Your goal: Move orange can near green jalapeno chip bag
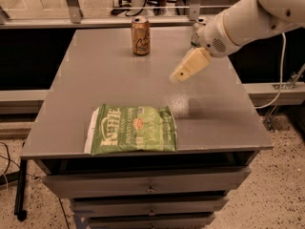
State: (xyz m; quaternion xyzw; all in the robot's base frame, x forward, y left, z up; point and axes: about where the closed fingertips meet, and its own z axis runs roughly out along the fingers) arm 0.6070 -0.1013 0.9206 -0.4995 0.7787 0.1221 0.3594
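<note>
The orange can [140, 36] stands upright at the back of the grey table [95, 75], left of centre. The green jalapeno chip bag [132, 129] lies flat near the table's front edge, well in front of the can. My gripper [182, 71] hangs above the table's middle right, pointing down and left. It is to the right of the can and in front of it, apart from it, and holds nothing that I can see.
A second can [198, 24] stands at the back right, mostly hidden behind my white arm [243, 20]. The table has drawers [147, 187] below its front edge. A rail and glass run behind the table.
</note>
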